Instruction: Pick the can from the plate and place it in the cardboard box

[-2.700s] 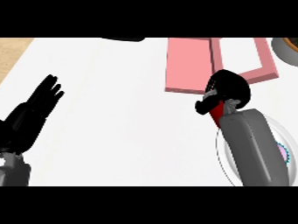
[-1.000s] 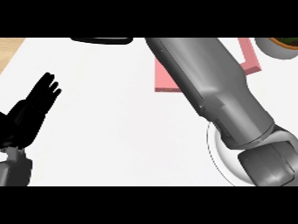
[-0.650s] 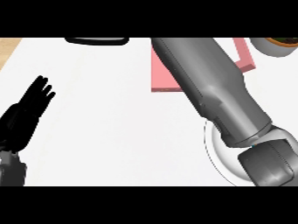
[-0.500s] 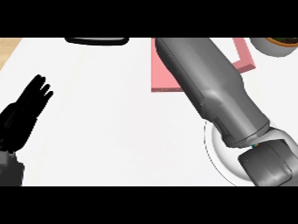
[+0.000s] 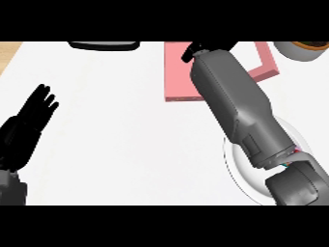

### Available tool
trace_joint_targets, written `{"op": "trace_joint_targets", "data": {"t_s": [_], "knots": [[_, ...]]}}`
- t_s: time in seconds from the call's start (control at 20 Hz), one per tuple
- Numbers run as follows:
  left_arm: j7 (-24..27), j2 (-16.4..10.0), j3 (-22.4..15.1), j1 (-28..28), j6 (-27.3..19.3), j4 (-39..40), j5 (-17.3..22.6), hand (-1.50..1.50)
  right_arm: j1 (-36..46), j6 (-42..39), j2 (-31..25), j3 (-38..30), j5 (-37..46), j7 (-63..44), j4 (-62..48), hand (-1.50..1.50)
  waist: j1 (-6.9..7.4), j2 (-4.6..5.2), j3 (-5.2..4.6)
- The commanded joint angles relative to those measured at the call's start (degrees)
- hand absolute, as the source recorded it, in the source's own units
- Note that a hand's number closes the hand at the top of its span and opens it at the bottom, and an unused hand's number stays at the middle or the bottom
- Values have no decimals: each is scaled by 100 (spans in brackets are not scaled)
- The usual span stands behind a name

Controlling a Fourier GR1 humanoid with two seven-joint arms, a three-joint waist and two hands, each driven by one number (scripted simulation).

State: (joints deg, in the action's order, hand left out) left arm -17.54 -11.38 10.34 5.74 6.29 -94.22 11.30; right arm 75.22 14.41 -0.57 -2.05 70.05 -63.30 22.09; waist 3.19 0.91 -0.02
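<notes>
The right hand [image 5: 211, 47] is way up over the far end of the pink box [image 5: 180, 77]. Honestly, only a few black bits of it poke out past the grey wrist, so I can't tell how open it is or whether it's got hold of anything. The right forearm [image 5: 241, 111] covers the rest. It runs in one long diagonal from the near right of the box, across the box's middle, to its far end.

The can is a no-show for me. I can't make it out anywhere, so I can't say where it sits, whether it's upright or lying down, or which way its long axis runs.

The plate [image 5: 232, 169] is to the right of the box and nearer the robot. The elbow hides most of it, leaving mainly its white left rim showing. There's a tiny coloured fleck on it beside the elbow, too small to tell what it is.

The left hand [image 5: 20, 135] rests well to the left of the box, nearer the robot. It's wide open with fingers straight and pointing away, holding nothing.

The box has a flap [image 5: 263, 65] splayed out to its right. Past that flap is a grey plant pot [image 5: 302, 50], cut off at the top. Left of the box, at the far edge of the white surface [image 5: 124, 120], stands a grey thing [image 5: 104, 45] with a black base.
</notes>
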Motion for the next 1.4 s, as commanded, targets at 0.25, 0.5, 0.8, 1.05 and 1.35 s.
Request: {"op": "trace_joint_targets", "data": {"t_s": [0.25,0.5,0.8,1.05,1.35], "knots": [[258,77,-54,-80,-23,171,-184,0,-442,1473,55,77,-598,111,-96,-150,-27,-21,0],[176,32,13,-128,28,76,-67,0,-554,3079,55,112,-357,-1,574,-150,-80,-57,2],[96,-80,239,-193,58,49,105,0,-818,4269,55,-13,-103,-286,1266,-150,-238,-122,0],[-76,-180,332,-358,36,-172,131,0,-1468,4381,55,141,-104,-474,2069,-150,-377,-189,4],[52,55,225,-631,-53,-186,28,0,-2575,3978,56,703,-35,-623,3821,-150,-484,-218,1]]}}
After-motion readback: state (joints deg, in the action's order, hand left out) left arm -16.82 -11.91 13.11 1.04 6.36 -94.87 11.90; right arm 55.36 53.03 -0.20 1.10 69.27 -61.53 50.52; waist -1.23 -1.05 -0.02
